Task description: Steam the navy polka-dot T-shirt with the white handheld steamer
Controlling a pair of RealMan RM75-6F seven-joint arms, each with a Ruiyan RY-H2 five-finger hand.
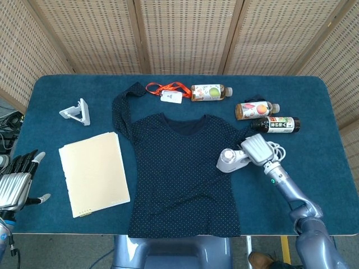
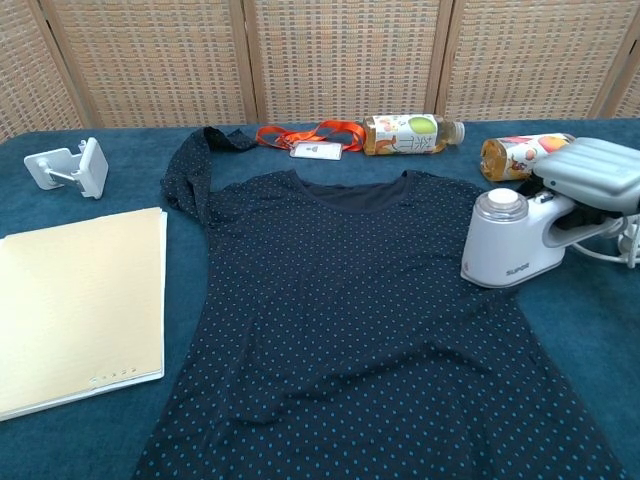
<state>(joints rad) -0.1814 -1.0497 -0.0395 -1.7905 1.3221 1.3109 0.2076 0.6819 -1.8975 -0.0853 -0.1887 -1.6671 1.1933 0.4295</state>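
Now the right hand grips the white steamer by its handle, w/ the base on the navy T-shirt at its right edge (cord trailing behind). Left hand hangs off-table, fingers apart, holding nothing.

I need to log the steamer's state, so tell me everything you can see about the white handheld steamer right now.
The white handheld steamer is a glossy plastic unit with a round translucent cap on top, small dark lettering low on its body, and a white cord trailing behind it. It stands upright at the T-shirt's right edge, near the sleeve. The right hand grips its handle from above. Whether it is giving off steam cannot be told.
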